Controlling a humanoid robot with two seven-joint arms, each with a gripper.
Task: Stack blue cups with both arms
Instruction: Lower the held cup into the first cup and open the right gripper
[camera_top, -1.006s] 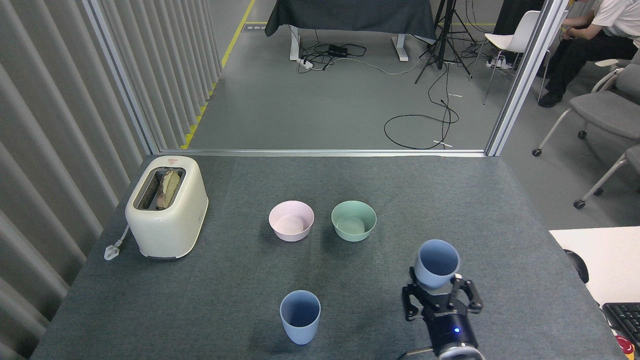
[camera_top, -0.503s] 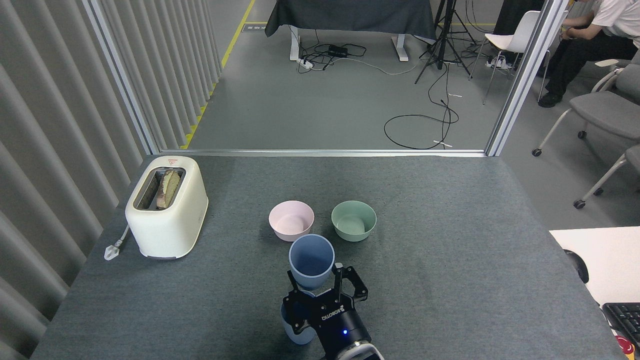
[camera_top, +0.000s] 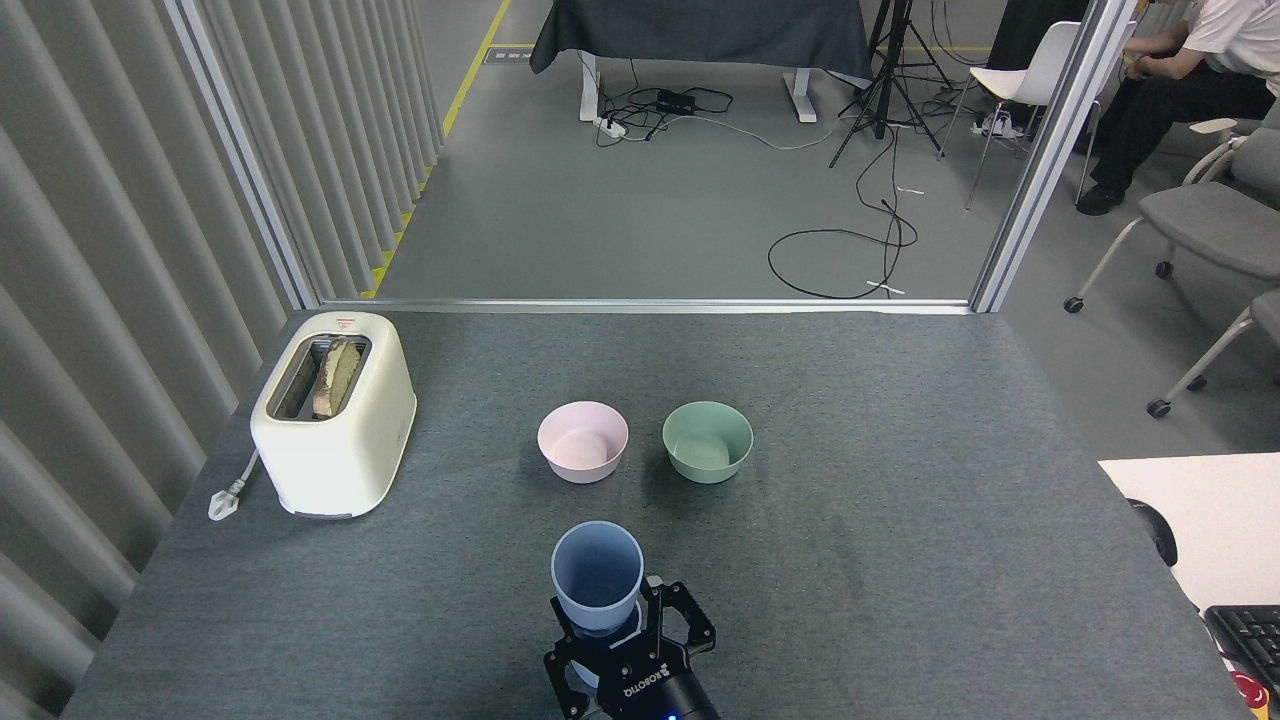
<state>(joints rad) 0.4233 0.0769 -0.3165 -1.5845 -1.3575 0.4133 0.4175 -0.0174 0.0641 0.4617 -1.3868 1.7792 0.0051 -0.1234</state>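
Blue cup in hand: a pale blue cup (camera_top: 597, 577) stands upright, mouth up, near the front edge of the surface (camera_top: 900, 560), left of centre.
Second blue cup: I cannot see it now; judging by where it stood a second ago, it is probably hidden beneath the held cup and the arm.
Toaster: a cream toaster (camera_top: 333, 427) with bread in its slot sits at the far left, well apart from the cups.
Pink bowl: the pink bowl (camera_top: 583, 441) sits beyond the held cup.
Green bowl: the green bowl (camera_top: 707, 440) is just beside it, to the right.
Right end effector: the right end effector (camera_top: 628, 655), marked ROBOTIQ, has its fingers closed around the lower part of the cup.
Left end effector: not in view.
Progress: one cup appears carried to the stacking spot; seating and release seem left.
Change: half a second ago the cup was farther off, near the bowls; now it is nearer and slightly left. A second ago it was far right.
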